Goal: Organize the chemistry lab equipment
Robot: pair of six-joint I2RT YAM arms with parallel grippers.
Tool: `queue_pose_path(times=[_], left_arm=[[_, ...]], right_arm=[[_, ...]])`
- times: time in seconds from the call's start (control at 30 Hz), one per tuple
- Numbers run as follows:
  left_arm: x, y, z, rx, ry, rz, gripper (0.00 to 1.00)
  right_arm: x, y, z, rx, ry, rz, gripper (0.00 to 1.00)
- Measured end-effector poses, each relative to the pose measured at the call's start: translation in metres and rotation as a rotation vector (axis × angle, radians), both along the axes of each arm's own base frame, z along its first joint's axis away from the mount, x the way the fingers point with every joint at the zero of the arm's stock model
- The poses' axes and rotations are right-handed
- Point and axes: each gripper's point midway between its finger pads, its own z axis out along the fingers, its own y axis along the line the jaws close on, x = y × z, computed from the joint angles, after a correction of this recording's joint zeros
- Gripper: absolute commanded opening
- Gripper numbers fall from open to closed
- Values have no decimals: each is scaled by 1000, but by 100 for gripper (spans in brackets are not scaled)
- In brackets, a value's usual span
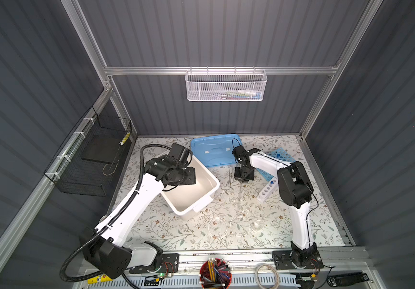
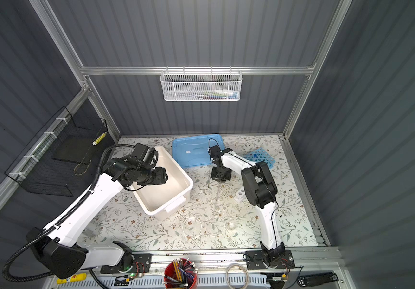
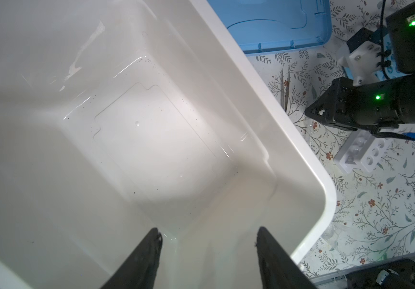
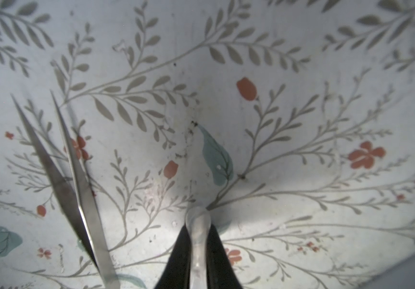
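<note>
My right gripper [image 4: 198,226] is shut on a slim clear tube [image 4: 198,219], low over the floral mat. The tube's rounded end sticks out past the fingertips. In a top view this gripper [image 1: 243,179] points down at mid-table, and the clear tube [image 1: 240,196] runs forward from it. Thin metal tweezers [image 4: 76,187] lie flat on the mat just beside it, untouched. My left gripper [image 3: 209,235] hangs open and empty above the white bin [image 3: 263,130]. Two round glass dishes [image 1: 217,226] [image 1: 240,222] and a small glass vessel [image 1: 256,225] rest nearer the front.
A blue lid [image 1: 214,150] lies behind the bin [image 1: 212,181]. A white tube rack [image 1: 265,192] holding a blue-capped tube [image 1: 271,182] and a blue rack [image 1: 280,155] sit under my right arm. A red cup of pencils [image 1: 215,274] stands at the front rail.
</note>
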Motion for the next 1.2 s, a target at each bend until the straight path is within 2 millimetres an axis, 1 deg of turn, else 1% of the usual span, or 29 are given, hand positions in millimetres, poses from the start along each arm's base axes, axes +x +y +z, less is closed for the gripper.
queue_pose_path(times=[0.2,0.3,0.37,0.43,0.53,0.63,0.67,0.7,0.77,0.8,0.87,0.9,0.97,1.1,1.2], left_arm=[[0,0,0,1,-1,-3,63],[0,0,0,2,-1,-7,63],[-1,-1,0,0,1,-9,62],[0,-3,0,-10,-1,-14,62],[3,-12,1,-43,8,-36,62],[7,-32,8,-126,13,-82,61],[9,-40,11,-161,12,-101,61],[10,-47,14,-193,11,-117,61],[12,-60,19,-259,10,-148,61],[12,-67,22,-290,11,-162,61],[15,-78,28,-348,6,-187,60],[16,-84,32,-378,2,-200,59],[18,-95,37,-425,-8,-225,58],[18,-114,40,-471,-15,-275,55],[19,-121,44,-496,-25,-296,52]], right_arm=[[5,-3,2,3,-13,-3,10],[10,-8,4,1,-31,-15,10],[14,-13,9,2,-46,-21,10],[17,-17,20,5,-70,-20,11],[23,-20,54,22,-134,-13,11],[29,-17,104,67,-244,-1,12],[31,-15,125,88,-289,3,12],[31,-14,145,109,-334,8,12],[31,-10,177,145,-409,19,12],[29,-8,191,162,-443,26,12],[27,0,211,194,-497,45,12],[26,6,218,208,-519,56,12],[25,19,226,235,-549,79,12],[18,48,229,309,-546,119,11],[15,64,237,368,-544,130,11]])
